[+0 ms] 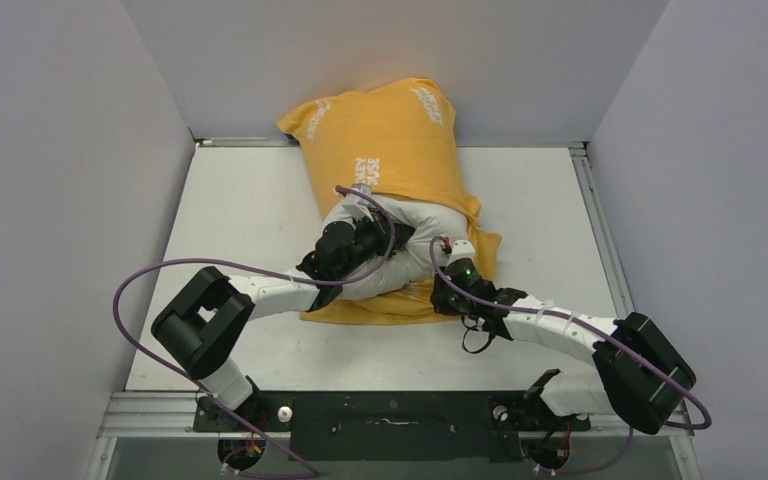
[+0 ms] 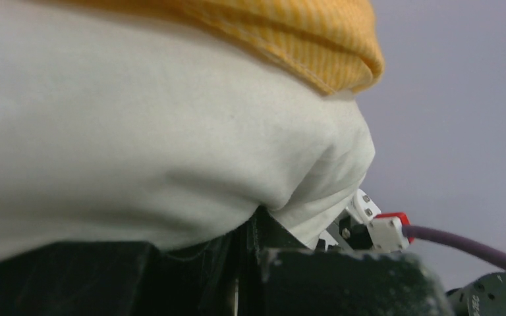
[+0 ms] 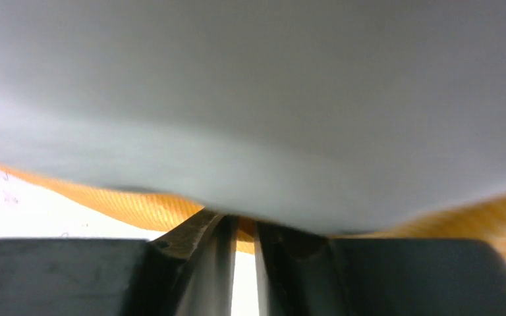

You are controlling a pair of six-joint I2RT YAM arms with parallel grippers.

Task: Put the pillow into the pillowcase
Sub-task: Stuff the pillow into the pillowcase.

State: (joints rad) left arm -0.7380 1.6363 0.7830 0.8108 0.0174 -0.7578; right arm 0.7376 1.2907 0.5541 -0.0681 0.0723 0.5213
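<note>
Both your arms are folded the same way: elbows flared out to the sides, forearms angling back in toward the middle. Your left gripper (image 1: 390, 237) reaches further from the bases, jaws clamped together on a fold of the pillow (image 2: 138, 145). Your right gripper (image 1: 440, 290) sits low, just beside it (the two wrists nearly meet), with its fingers (image 3: 197, 263) pinched down to a thin slit on the pillowcase (image 3: 125, 201) edge.

Three plain grey walls are boxing in the scene: the left-hand wall (image 1: 50, 180), the top wall (image 1: 390, 50) and the right-hand wall (image 1: 710, 150). A white worktop (image 1: 250, 200) is lying between them, a metal rail (image 1: 600, 240) running along its right edge under soft, even light.
</note>
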